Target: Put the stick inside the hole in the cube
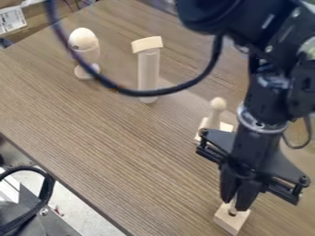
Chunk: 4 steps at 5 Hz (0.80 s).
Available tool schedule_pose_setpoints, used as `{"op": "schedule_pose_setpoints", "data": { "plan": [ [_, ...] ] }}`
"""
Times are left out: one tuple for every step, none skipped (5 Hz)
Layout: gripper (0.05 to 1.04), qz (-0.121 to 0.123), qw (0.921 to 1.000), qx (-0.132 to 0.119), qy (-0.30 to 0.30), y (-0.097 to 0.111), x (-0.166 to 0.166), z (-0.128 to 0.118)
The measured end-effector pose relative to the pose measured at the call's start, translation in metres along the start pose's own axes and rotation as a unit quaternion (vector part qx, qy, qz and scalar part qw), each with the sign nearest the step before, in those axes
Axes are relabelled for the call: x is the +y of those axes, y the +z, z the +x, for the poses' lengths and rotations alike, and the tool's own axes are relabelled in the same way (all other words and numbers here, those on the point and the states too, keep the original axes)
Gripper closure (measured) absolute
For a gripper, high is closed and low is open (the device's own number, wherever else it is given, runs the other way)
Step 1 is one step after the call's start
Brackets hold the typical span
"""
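Observation:
The gripper (236, 205) hangs at the lower right, pointing down, its fingers closed around a short light wooden stick (232, 210). Directly below the fingertips is a pale wooden cube (230, 222) on the table. The stick's lower end meets the top of the cube; whether it sits inside the hole cannot be told, as the fingers hide most of the stick.
Behind the gripper, a round-topped wooden peg (216, 110) stands by a pale block (226, 126). Farther back are a cylinder (148, 73) with a curved block (147, 44) on top and an egg (83, 38) in a cup (89, 56). A cable crosses above the table (111, 152).

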<state>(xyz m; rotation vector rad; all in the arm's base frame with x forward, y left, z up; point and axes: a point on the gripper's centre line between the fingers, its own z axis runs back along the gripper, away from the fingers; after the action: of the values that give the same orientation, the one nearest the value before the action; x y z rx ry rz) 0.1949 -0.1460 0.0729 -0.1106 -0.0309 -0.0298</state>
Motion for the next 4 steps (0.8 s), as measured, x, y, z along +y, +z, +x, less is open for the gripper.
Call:
{"op": "schedule_pose_setpoints", "data": {
  "plan": [
    [0.974,0.004,1.0000,0.001,-0.002,0.003,0.000,-0.001],
    [0.974,0.000,1.0000,0.000,-0.005,0.003,-0.002,0.000],
    [0.974,0.012,0.9998,0.011,-0.006,-0.006,0.000,0.001],
    [0.974,0.017,0.9998,0.007,-0.003,-0.007,0.000,0.005]
  ]
}}
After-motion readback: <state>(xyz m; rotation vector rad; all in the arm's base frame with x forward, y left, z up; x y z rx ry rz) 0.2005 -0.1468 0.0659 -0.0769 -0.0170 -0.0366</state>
